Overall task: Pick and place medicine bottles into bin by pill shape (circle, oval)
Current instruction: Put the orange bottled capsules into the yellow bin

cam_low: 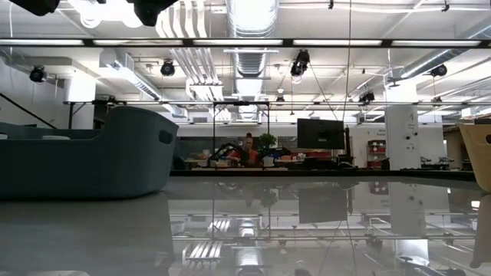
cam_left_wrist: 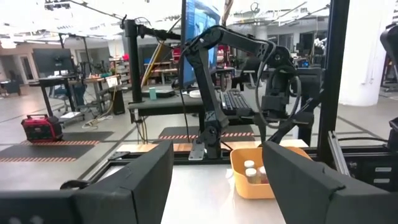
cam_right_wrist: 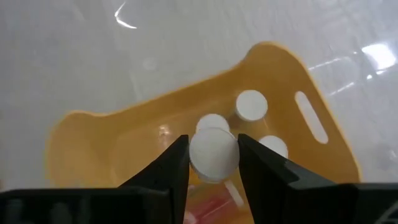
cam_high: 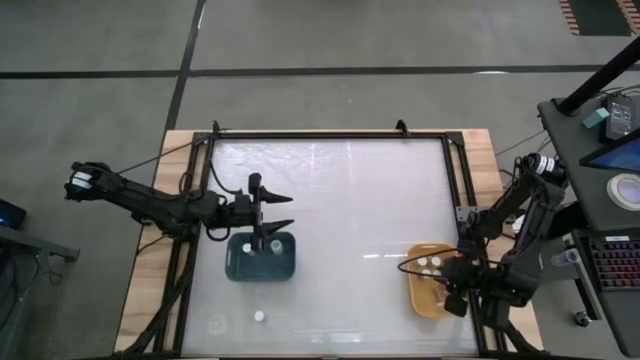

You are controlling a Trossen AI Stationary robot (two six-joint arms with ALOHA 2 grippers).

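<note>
Currently the right end effector (cam_right_wrist: 213,163) hangs over the yellow-orange tray (cam_right_wrist: 124,130) near the right edge of the tabletop (cam_high: 350,200), fingers clamped on the white cap of a medicine bottle (cam_right_wrist: 213,152). Three more white-capped bottles (cam_right_wrist: 251,105) stand in that tray just beside the held one. The left end effector (cam_high: 281,211) sits above the far rim of the dark teal tray (cam_high: 235,268), fingers spread apart and holding nothing. Two white caps (cam_high: 267,244) show inside the teal tray. One lone bottle (cam_high: 259,316) stands on the tabletop near its front edge, apart from both trays.
</note>
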